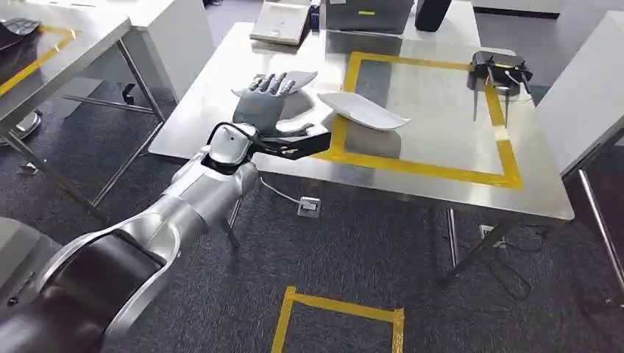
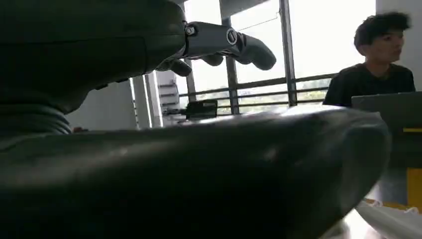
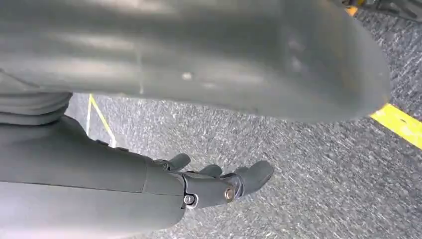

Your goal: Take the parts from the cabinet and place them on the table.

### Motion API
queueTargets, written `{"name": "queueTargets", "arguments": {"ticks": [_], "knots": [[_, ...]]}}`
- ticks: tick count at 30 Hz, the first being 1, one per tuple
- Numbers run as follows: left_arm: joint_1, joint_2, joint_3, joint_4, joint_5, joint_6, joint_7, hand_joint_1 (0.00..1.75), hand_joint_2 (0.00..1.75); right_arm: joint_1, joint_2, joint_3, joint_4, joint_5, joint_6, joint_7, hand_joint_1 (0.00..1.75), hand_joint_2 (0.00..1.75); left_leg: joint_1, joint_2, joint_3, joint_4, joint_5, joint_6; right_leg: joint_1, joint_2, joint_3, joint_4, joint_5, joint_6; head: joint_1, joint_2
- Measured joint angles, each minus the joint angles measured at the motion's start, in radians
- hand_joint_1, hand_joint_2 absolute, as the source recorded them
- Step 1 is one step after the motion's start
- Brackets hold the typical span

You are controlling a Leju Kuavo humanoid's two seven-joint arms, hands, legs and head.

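— Left hand (image 1: pixel 266 103) reaches over the near-left edge of the steel table (image 1: pixel 441 158), fingers stretched out flat and apart, gripping nothing.

— And the parts?

— Two white curved parts. One (image 1: pixel 364 110) lies on the table just right of the hand, across the yellow tape outline (image 1: pixel 427 170). The second (image 1: pixel 298 77) sits under or just past the fingertips; whether they touch it, I can't say from this angle.

— Anything else on the table?

— One black part with metal prongs (image 1: pixel 499 72) at the far right corner of the outline, well apart from the white ones.

— The right hand?

— Right hand (image 3: pixel 214 186) hangs above grey carpet (image 3: pixel 308 164), fingers loosely apart, nothing in them.

— People?

— One person (image 2: pixel 375 64) in a dark shirt, seen in the left wrist view.
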Motion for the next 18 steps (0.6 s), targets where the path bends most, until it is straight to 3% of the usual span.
{"name": "queueTargets", "arguments": {"ticks": [2, 3, 5, 6, 7, 8, 9, 10, 11, 12, 13, 14, 16, 17, 18], "knots": [[0.053, -0.017, 0.016, 0.003, 0.033, -0.013, -0.007, 0.0, 0.0, 0.002, 0.0, 0.001, 0.0, -0.004, 0.001, 0.005, 0.0, 0.0, 0.002, 0.005, -0.013, -0.009, 0.022, 0.023, -0.006, 0.002, -0.004, -0.008, 0.013, 0.014, 0.0, 0.0], [0.08, -0.027, 0.025, 0.006, 0.059, -0.025, -0.01, 0.0, 0.0, 0.004, -0.002, 0.001, -0.001, -0.011, 0.0, 0.009, 0.0, 0.0, 0.003, 0.009, -0.018, -0.009, 0.034, 0.031, -0.007, 0.003, -0.016, 0.012, -0.028, 0.018, 0.002, 0.0], [0.145, -0.044, 0.06, 0.01, 0.122, -0.044, -0.01, 0.0, 0.0, 0.008, -0.002, 0.001, 0.0, -0.021, -0.004, 0.013, 0.0, 0.0, 0.002, 0.009, -0.051, -0.009, 0.061, 0.043, -0.006, 0.004, -0.054, 0.135, -0.163, 0.021, 0.006, 0.0], [0.183, -0.046, 0.079, 0.013, 0.149, -0.06, 0.001, 0.0, 0.0, 0.01, -0.002, 0.001, -0.001, -0.023, -0.006, 0.013, 0.0, 0.0, -0.001, 0.009, -0.066, -0.009, 0.073, 0.045, -0.004, 0.005, -0.071, 0.213, -0.21, 0.022, 0.006, 0.0], [0.229, -0.046, 0.106, 0.018, 0.195, -0.091, 0.023, 0.0, 0.0, 0.013, -0.006, 0.001, -0.001, -0.027, -0.008, 0.014, 0.0, 0.0, -0.004, 0.01, -0.082, -0.008, 0.085, 0.045, -0.002, 0.006, -0.08, 0.281, -0.232, 0.022, 0.007, 0.0], [0.275, -0.045, 0.133, 0.022, 0.235, -0.128, 0.045, 0.0, 0.0, 0.017, -0.009, 0.001, -0.001, -0.03, -0.011, 0.014, 0.0, 0.0, -0.006, 0.013, -0.095, -0.007, 0.094, 0.045, 0.0, 0.006, -0.073, 0.313, -0.22, 0.02, 0.006, 0.0], [0.331, -0.043, 0.161, 0.028, 0.271, -0.134, 0.053, 0.0, 0.0, 0.022, -0.014, 0.001, 0.0, -0.034, -0.014, 0.013, 0.0, 0.0, -0.007, 0.016, -0.11, -0.005, 0.104, 0.044, 0.003, 0.006, -0.046, 0.305, -0.181, 0.018, 0.007, 0.0], [0.372, -0.039, 0.184, 0.031, 0.297, -0.134, 0.06, 0.0, 0.0, 0.026, -0.016, 0.001, -0.001, -0.036, -0.016, 0.01, 0.0, 0.0, -0.007, 0.016, -0.123, -0.002, 0.112, 0.043, 0.005, 0.007, -0.008, 0.267, -0.147, 0.014, 0.006, 0.0], [0.417, -0.035, 0.216, 0.036, 0.334, -0.146, 0.092, 0.0, 0.0, 0.031, -0.022, 0.001, -0.001, -0.04, -0.018, 0.001, 0.0, 0.0, -0.007, 0.016, -0.137, 0.002, 0.121, 0.04, 0.008, 0.007, 0.057, 0.188, -0.122, 0.008, 0.007, 0.0], [0.454, -0.03, 0.244, 0.038, 0.374, -0.162, 0.133, 0.0, 0.0, 0.033, -0.026, 0.001, -0.001, -0.041, -0.02, -0.008, 0.0, 0.0, -0.007, 0.016, -0.144, 0.004, 0.127, 0.037, 0.01, 0.01, 0.12, 0.106, -0.137, 0.001, 0.008, 0.0], [0.493, -0.023, 0.28, 0.041, 0.411, -0.175, 0.177, 0.0, 0.0, 0.033, -0.031, 0.001, -0.001, -0.042, -0.021, -0.016, 0.0, 0.0, -0.011, 0.018, -0.149, 0.004, 0.133, 0.031, 0.016, 0.015, 0.17, 0.029, -0.182, -0.008, 0.008, 0.0], [0.553, -0.004, 0.331, 0.049, 0.459, -0.179, 0.235, 0.0, 0.0, 0.036, -0.032, 0.001, -0.001, -0.042, -0.021, -0.022, 0.0, 0.0, -0.009, 0.023, -0.143, -0.001, 0.141, 0.022, 0.02, 0.015, 0.175, 0.008, -0.186, -0.015, 0.005, 0.0], [0.644, 0.019, 0.405, 0.058, 0.535, -0.174, 0.292, 0.0, 0.0, 0.044, -0.033, 0.001, -0.001, -0.047, -0.016, -0.02, 0.0, 0.0, -0.005, 0.027, -0.14, -0.009, 0.157, 0.01, 0.025, 0.016, 0.172, 0.002, -0.176, -0.027, 0.01, 0.0], [0.692, 0.04, 0.451, 0.064, 0.572, -0.174, 0.301, 0.0, 0.0, 0.053, -0.034, 0.0, -0.001, -0.053, -0.015, -0.016, 0.0, 0.0, -0.009, 0.026, -0.142, -0.015, 0.166, 0.002, 0.019, 0.015, 0.165, -0.005, -0.163, -0.035, 0.009, 0.0], [0.737, 0.049, 0.484, 0.068, 0.587, -0.179, 0.301, 0.0, 0.0, 0.057, -0.034, 0.0, -0.001, -0.055, -0.015, -0.015, 0.0, 0.0, -0.005, 0.018, -0.149, -0.004, 0.143, -0.003, 0.013, 0.01, 0.16, -0.012, -0.149, -0.041, 0.01, 0.0]]}}
